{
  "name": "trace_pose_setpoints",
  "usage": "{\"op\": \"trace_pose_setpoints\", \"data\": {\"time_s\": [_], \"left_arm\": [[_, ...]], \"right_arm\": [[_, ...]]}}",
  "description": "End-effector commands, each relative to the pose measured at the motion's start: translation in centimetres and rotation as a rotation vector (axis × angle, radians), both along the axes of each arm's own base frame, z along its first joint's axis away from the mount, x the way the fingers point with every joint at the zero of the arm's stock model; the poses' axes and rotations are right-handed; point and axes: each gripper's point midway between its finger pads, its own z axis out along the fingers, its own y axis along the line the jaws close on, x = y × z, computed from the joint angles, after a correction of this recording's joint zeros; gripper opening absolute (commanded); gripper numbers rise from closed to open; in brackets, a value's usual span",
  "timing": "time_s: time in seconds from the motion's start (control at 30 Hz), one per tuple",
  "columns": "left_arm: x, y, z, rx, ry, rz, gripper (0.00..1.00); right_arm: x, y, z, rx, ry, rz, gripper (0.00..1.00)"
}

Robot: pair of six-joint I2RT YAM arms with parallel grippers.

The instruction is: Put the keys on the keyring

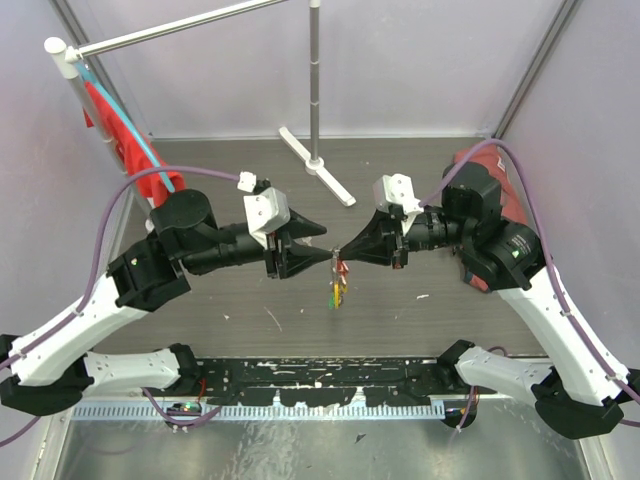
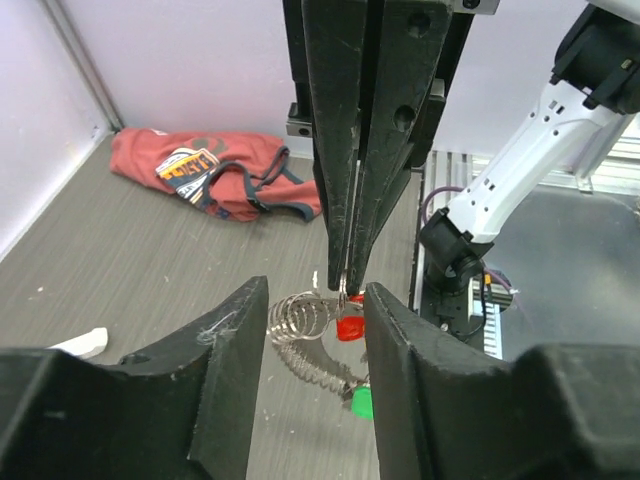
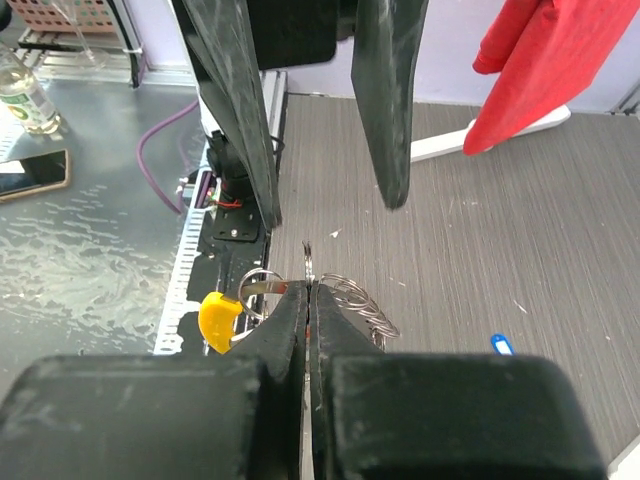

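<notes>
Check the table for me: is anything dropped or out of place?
Yes. What looks like a small blue-headed key lies alone on the grey table, apart from the silvery coiled-wire keyring pinched in the right claw. A crumpled red garment also lies on the table behind that arm.

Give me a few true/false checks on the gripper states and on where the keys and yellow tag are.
1. The right gripper is shut on the keyring. True.
2. The left gripper is shut on the red key. False: it is open, with a finger on either side of the ring, and the red key sits just below the right gripper's tips.
3. The blue key lies on the table, apart from the ring. True.
4. The yellow tag lies flat on the table. False: it hangs off the held ring, in the air.
</notes>
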Motion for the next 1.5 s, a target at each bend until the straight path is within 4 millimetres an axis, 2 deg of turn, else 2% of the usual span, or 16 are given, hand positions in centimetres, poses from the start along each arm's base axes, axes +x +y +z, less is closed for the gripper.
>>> {"op": "trace_pose_setpoints", "data": {"time_s": [0.0,0.13,0.23,0.37,0.43,0.53,0.67,0.77,0.83,1.17,1.47], "left_arm": [[0.8,1.4,0.5,0.043,-0.027,0.068,0.52],[1.1,1.7,-0.1,0.095,-0.022,0.089,0.57],[1.3,1.3,-0.9,0.157,-0.008,0.078,0.70],[1.8,0.9,-1.9,0.210,-0.001,0.080,0.67],[1.9,0.6,-2.4,0.235,-0.003,0.075,0.61],[1.9,0.1,-3.1,0.283,0.004,0.049,0.45],[1.4,-0.7,-4.3,0.336,0.029,-0.004,0.41],[1.3,-0.9,-4.2,0.333,0.027,-0.019,0.35],[1.6,-1.8,-5.2,0.358,0.038,-0.029,0.31],[1.4,-2.3,-5.9,0.393,0.038,-0.058,0.27],[1.4,-2.4,-5.8,0.390,0.027,-0.057,0.00]], "right_arm": [[0.3,-0.5,1.3,0.017,-0.075,-0.041,0.01],[1.1,-0.6,0.7,-0.015,-0.060,-0.076,0.01],[2.0,-0.7,-0.2,-0.056,-0.044,-0.115,0.01],[3.0,-0.7,-1.8,-0.107,-0.025,-0.153,0.01],[3.1,-0.7,-2.3,-0.121,-0.011,-0.154,0.01],[3.0,-0.6,-2.9,-0.137,0.008,-0.146,0.01],[2.9,-0.7,-3.1,-0.140,0.013,-0.142,0.01],[2.7,-0.6,-3.1,-0.140,0.018,-0.131,0.01],[2.6,-0.6,-3.3,-0.141,0.024,-0.122,0.01],[2.6,-0.5,-3.3,-0.140,0.028,-0.119,0.01],[2.5,-0.4,-3.3,-0.140,0.031,-0.114,0.01]]}}
